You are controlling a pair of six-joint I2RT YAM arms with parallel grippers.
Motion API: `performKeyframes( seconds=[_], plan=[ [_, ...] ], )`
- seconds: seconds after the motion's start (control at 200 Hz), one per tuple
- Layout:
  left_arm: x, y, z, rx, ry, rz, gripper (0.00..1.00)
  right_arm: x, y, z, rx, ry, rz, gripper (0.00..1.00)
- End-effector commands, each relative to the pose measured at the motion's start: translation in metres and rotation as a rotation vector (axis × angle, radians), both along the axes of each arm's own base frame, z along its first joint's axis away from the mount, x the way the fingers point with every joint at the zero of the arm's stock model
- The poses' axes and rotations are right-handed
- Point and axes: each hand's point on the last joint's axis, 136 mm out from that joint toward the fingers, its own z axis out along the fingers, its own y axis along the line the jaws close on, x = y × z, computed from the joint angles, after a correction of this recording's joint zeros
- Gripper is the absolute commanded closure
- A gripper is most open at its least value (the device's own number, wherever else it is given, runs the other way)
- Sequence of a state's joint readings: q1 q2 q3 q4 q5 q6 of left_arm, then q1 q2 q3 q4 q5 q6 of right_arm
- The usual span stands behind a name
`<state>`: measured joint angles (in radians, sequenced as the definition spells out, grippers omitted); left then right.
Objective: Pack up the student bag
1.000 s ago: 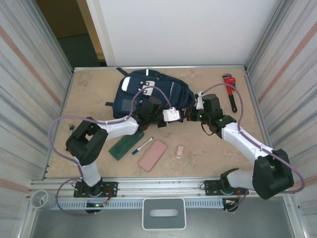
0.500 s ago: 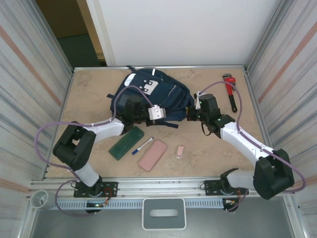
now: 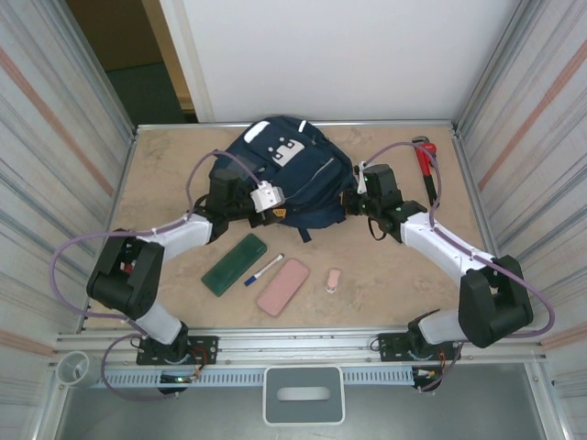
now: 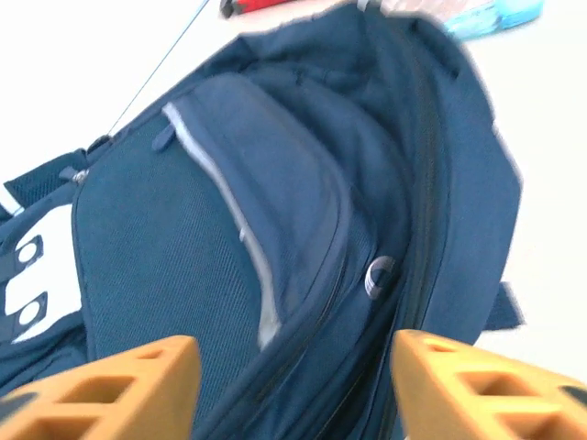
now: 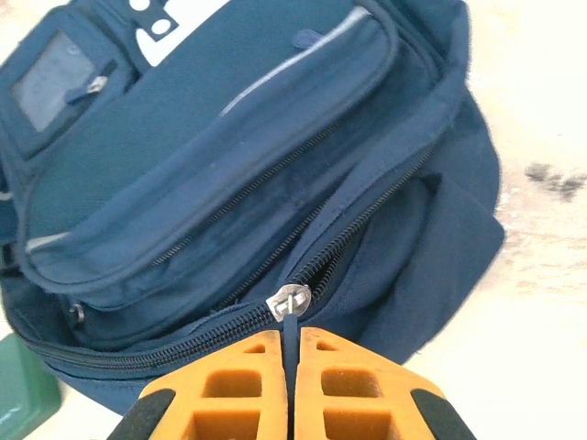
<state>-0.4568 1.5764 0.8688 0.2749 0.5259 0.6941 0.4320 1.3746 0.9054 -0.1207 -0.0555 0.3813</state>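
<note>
The student bag (image 3: 292,172), navy-blue with a white patch, lies at the back middle of the table. My left gripper (image 3: 278,212) hovers at its near-left side. In the left wrist view this gripper (image 4: 293,390) is open, with its orange fingers (image 4: 110,385) wide apart over the bag's (image 4: 174,257) front pocket and nothing between them. My right gripper (image 3: 352,201) is at the bag's right side. It (image 5: 292,357) is shut on the dark pull strap of the main zipper, just below the silver slider (image 5: 289,301). The zipper is parted a little beyond the slider.
In front of the bag lie a green case (image 3: 235,264), a marker (image 3: 264,269), a pink case (image 3: 283,286) and a small pink eraser (image 3: 333,280). A red pipe wrench (image 3: 426,167) lies at the back right. Metal walls fence the table on both sides.
The bag has turned and shifted toward the back wall. My left gripper has swung left and back and opened. My right gripper has stayed shut at the bag's right side.
</note>
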Motion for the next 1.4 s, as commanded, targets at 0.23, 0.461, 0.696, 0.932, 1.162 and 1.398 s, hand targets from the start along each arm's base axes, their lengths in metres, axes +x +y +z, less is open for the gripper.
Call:
performKeyframes(
  seconds=[0.23, 0.461, 0.696, 0.932, 1.162, 1.398],
  plan=[
    [-0.021, -0.081, 0.028, 0.005, 0.122, -0.054, 0.29, -0.014, 0.035, 0.065, 0.198, -0.121, 0.089, 1.0],
    [-0.015, -0.091, 0.01, 0.034, 0.226, -0.071, 0.55, -0.019, 0.031, 0.066, 0.198, -0.136, 0.088, 1.0],
    [-0.013, -0.067, 0.022, -0.046, 0.28, -0.093, 1.0, -0.018, 0.002, 0.036, 0.035, -0.1, 0.004, 1.0],
    [-0.022, -0.028, 0.047, -0.215, 0.231, -0.166, 1.0, 0.004, -0.076, -0.004, -0.196, -0.06, -0.267, 1.0],
    [0.001, 0.013, 0.031, -0.237, 0.215, -0.048, 1.0, 0.038, -0.065, 0.0, -0.086, -0.073, -0.217, 1.0],
    [0.004, -0.006, 0.025, -0.037, 0.242, 0.098, 0.47, 0.029, -0.009, 0.038, 0.113, -0.124, -0.012, 1.0]
  ],
)
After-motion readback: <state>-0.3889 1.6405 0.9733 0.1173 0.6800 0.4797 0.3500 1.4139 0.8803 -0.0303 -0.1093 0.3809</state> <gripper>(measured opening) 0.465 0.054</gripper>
